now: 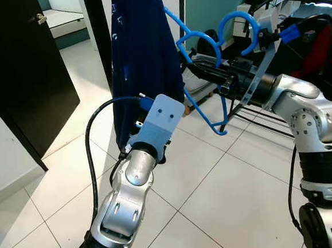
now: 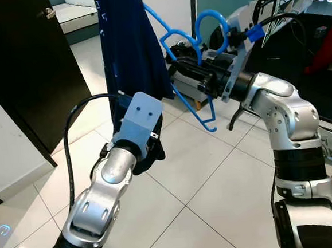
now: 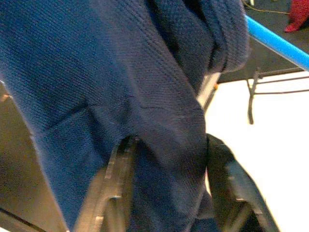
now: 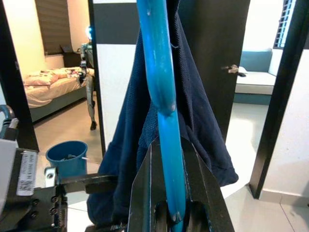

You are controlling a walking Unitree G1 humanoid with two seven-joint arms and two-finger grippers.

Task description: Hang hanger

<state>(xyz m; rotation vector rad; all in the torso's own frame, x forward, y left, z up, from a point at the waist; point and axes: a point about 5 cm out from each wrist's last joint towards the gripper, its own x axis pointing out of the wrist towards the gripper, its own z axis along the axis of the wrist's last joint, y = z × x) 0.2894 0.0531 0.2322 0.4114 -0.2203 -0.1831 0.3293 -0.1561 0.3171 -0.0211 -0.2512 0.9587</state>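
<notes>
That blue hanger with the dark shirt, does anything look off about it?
Yes. The navy shirt is bunched on one end of the blue hanger, which is tilted steeply. The right end effector clamps its bar; the left end effector is open at the cloth.

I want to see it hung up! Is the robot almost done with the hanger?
Not yet. Done: the dark blue shirt is already on the blue hanger. In hand: the right end effector grips the hanger and the left end effector holds nothing. Left: hooking it on a rail.
</notes>
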